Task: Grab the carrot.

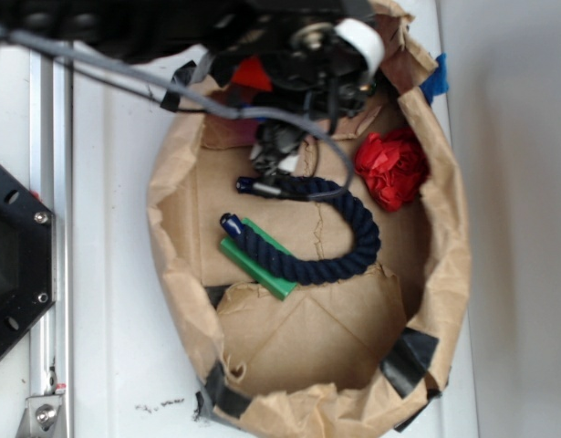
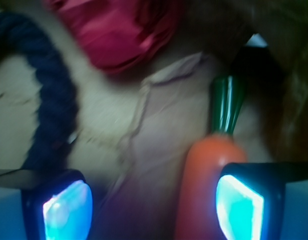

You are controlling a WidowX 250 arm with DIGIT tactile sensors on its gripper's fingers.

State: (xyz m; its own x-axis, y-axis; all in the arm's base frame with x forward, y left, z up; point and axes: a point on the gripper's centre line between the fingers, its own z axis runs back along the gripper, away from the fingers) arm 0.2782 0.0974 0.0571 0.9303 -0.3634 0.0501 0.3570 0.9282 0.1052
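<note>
A: Exterior view first. What's there?

B: White tabletop point(image 1: 116, 301) with a crumpled brown paper tray point(image 1: 307, 338), black tape at its corners. Inside it: a dark navy braided rope point(image 1: 348, 242) curled in a hook, one end lying across a flat green rectangular block point(image 1: 262, 265). A red crumpled rose-like paper ball point(image 1: 392, 169) sits against the tray's right wall. The black robot arm point(image 1: 307, 55) hangs over the tray's top end, grey cable trailing left.

A: Carrot? Claw?

B: Neither readable here, the arm covers that end.

A: Wrist view then.

B: Blurry. The claw point(image 2: 154, 205) is spread apart, two pads point(image 2: 68, 207) glowing blue-cyan at the bottom corners. The smooth orange plastic carrot point(image 2: 204, 175) with a dark green stem end lies on the paper between the fingers, stem pointing away, just inside the right pad, probably touching it but the blur won't let me say. Rope at left, red ball top centre.
</note>
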